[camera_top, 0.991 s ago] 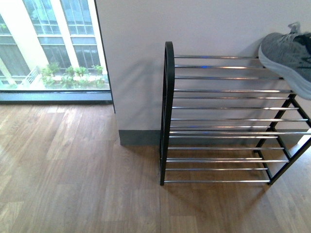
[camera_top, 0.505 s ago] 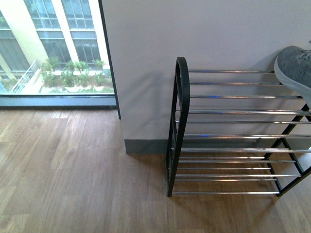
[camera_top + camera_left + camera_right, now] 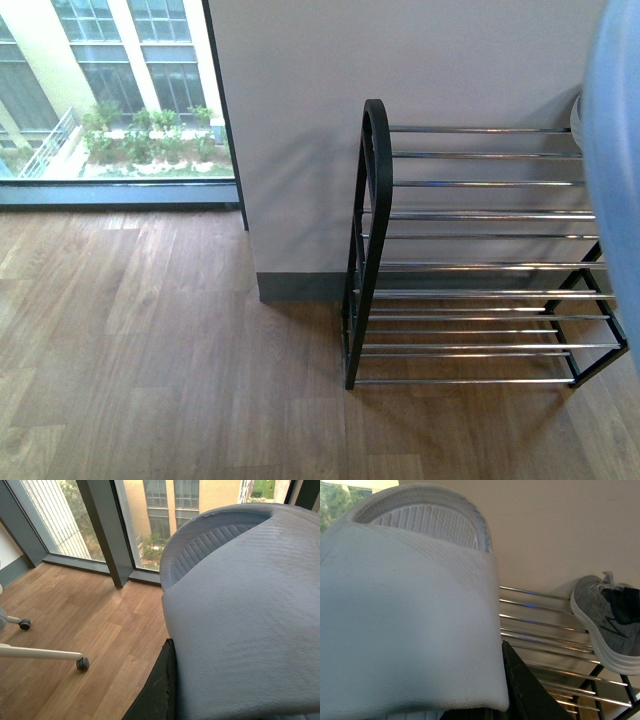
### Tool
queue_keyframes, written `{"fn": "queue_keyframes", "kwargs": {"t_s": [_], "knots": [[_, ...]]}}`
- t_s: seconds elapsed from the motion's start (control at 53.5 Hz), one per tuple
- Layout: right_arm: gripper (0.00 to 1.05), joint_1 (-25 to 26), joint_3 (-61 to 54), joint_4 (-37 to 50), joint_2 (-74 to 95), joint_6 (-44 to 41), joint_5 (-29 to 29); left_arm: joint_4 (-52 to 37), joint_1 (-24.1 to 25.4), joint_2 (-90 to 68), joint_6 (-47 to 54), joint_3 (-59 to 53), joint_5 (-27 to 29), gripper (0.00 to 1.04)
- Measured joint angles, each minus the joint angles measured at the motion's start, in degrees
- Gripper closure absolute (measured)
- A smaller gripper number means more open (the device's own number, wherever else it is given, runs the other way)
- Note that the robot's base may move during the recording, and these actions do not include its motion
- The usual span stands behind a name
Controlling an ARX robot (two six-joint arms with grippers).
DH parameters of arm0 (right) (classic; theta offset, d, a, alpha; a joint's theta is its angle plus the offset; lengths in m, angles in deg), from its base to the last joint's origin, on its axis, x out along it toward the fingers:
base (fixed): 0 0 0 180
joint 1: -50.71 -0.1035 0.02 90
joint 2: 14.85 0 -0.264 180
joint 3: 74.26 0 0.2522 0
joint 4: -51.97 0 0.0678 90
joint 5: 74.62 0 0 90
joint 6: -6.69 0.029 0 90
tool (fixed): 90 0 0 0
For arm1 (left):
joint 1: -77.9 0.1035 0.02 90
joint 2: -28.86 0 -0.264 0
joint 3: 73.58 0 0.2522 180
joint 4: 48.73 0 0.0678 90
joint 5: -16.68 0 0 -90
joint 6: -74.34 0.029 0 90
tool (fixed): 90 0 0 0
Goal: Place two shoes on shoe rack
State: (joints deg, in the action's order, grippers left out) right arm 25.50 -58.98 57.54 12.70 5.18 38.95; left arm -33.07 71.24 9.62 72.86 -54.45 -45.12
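Note:
A light blue slide sandal [image 3: 240, 630] fills the left wrist view, and my left gripper [image 3: 220, 695] is shut on it; only one black finger [image 3: 161, 690] shows beside its strap. In the front view the sandal [image 3: 615, 200] in my right gripper hangs blurred at the right edge, in front of the shoe rack [image 3: 375, 200]. My right gripper [image 3: 470, 700] is shut on a white slide sandal [image 3: 405, 610], one dark finger [image 3: 525, 690] showing under it. Beyond it, one grey mesh sneaker [image 3: 610, 625] with a white sole rests on the top bars of the rack [image 3: 545, 625]. I see no second sneaker.
The rack stands against a white wall [image 3: 400, 60] with a grey skirting [image 3: 300, 287] on a wooden floor [image 3: 150, 350]. A floor-to-ceiling window [image 3: 110, 90] is to the left. A white chair base with castors [image 3: 80, 663] sits on the floor in the left wrist view.
The front view has shifted along the rack. The grey sneaker seen at the right edge earlier is now covered by the sandal in my right gripper, which has come in at that edge.

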Motion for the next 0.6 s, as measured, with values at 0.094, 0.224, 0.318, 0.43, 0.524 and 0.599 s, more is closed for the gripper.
{"fn": "queue_keyframes", "kwargs": {"t_s": [0.094, 0.224, 0.318, 0.43, 0.524, 0.599], "knots": [[1.03, 5.40, 0.46, 9.70, 12.35, -0.07, -4.52, 0.00, 0.00, 0.00, 0.00, 0.00, 0.00, 1.03], [1.03, 10.10, 2.54, 17.75, 25.86, -1.36, -6.05, 0.00, 0.00, 0.00, 0.00, 0.00, 0.07, 1.03], [1.03, 12.76, 5.03, 21.79, 34.14, -1.44, -7.54, 0.00, 0.00, 0.02, 0.00, 0.00, 0.04, 1.03], [1.03, 15.76, 7.48, 24.87, 41.07, -1.49, -8.76, 0.00, 0.00, 0.00, 0.00, 0.00, 0.02, 1.03], [1.03, 18.25, 10.01, 26.80, 45.92, -2.32, -9.97, 0.00, 0.00, 0.00, 0.00, 0.00, 0.07, 1.03], [1.03, 20.39, 13.31, 27.45, 49.53, -3.39, -11.43, 0.00, 0.00, 0.00, 0.00, 0.00, 0.07, 1.03]]}}
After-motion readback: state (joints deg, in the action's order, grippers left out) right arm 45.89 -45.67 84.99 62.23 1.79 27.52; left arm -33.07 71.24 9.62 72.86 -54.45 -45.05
